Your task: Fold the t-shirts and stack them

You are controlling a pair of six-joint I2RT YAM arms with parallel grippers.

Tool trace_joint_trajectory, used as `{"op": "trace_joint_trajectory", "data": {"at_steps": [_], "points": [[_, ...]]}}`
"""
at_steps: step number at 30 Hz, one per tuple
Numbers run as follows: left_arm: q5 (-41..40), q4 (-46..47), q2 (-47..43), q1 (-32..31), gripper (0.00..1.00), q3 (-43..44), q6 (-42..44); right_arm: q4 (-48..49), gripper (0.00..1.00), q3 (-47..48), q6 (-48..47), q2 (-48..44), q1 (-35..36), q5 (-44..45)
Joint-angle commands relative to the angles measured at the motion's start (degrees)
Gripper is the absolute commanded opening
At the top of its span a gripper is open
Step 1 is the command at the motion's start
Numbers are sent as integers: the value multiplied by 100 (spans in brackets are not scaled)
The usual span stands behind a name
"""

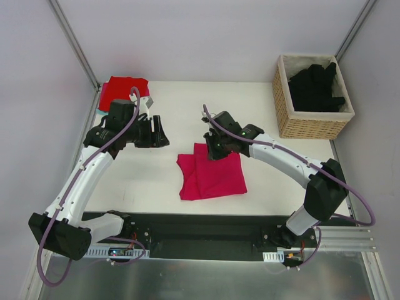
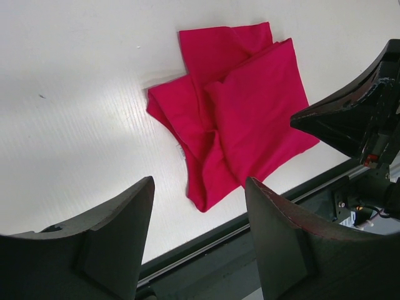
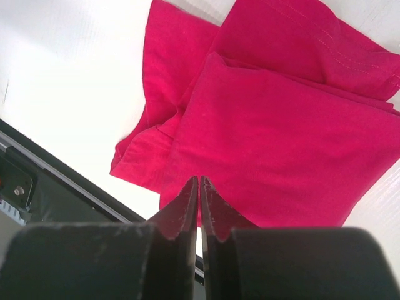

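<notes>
Hovering right gripper (image 3: 200,182), clenched empty, over the folded magenta t-shirt (image 3: 281,144), probably to press creases. Holding left gripper (image 2: 199,184) released, aside.

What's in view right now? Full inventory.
magenta-pink t-shirt: 1, magenta-pink, folded, table centre
red t-shirt: 1, red, table's far-left corner
black t-shirts: heap, count unclear, black, inside the basket
wicker basket: 1, tan, far right of table
table: 1, white
left arm: 1, white and black, jaws open and empty, near red t-shirt
right arm: 1, white and black, jaws shut, over magenta-pink t-shirt's far edge
</notes>
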Motion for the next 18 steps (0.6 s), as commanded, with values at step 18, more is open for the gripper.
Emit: {"op": "trace_joint_trajectory", "data": {"at_steps": [18], "points": [[-190, -142, -373, 249, 60, 35, 333, 875, 7, -784, 294, -993, 265, 1025]]}}
